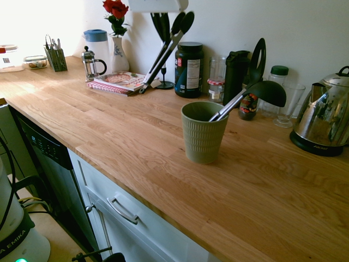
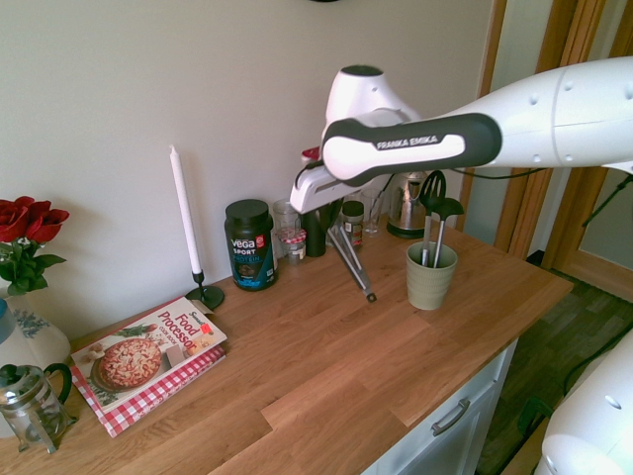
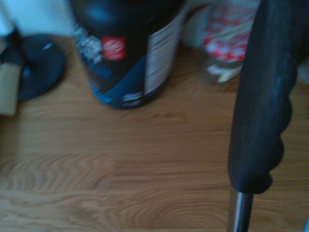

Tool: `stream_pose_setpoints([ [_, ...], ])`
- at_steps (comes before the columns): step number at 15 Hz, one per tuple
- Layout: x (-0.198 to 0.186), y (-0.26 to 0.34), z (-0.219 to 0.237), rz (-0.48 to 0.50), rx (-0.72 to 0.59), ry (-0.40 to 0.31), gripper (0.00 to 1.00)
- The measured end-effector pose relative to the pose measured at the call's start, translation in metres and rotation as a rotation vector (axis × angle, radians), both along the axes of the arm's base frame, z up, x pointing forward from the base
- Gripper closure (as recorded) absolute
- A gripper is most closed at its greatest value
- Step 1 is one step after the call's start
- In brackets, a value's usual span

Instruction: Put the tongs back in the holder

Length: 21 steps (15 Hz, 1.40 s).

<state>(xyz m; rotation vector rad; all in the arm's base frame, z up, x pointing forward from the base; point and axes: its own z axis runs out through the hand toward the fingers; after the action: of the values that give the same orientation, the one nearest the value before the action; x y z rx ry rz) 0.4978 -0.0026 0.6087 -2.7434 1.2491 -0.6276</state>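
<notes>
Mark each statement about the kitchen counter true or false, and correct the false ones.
1. The tongs are standing in the green holder. False: the pincer has them, outside the holder.
2. The black ladle is in the holder. True.
3. The holder is lying on its side. False: it stands upright.
4. The candle is white. True.
5. The flowers are yellow. False: they are red.
6. The protein tub has a black lid. True.

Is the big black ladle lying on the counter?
No, the ladle stands in the green cup, leaning over its rim.
</notes>
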Motion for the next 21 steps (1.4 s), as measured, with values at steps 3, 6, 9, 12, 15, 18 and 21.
stream_pose_setpoints([
  [3,-0.039,-0.050,0.051,-0.142,-0.106,-0.094,1.00],
  [6,-0.067,-0.087,0.074,-0.294,-0.173,-0.185,1.00],
  [9,-0.073,-0.120,0.043,-0.442,-0.257,-0.249,1.00],
  [12,-0.075,-0.133,0.009,-0.551,-0.306,-0.308,1.00],
  [15,-0.072,-0.127,-0.025,-0.557,-0.287,-0.339,1.00],
  [18,-0.064,-0.124,-0.044,-0.537,-0.274,-0.358,1.00],
  [21,-0.057,-0.125,-0.058,-0.530,-0.275,-0.345,1.00],
])
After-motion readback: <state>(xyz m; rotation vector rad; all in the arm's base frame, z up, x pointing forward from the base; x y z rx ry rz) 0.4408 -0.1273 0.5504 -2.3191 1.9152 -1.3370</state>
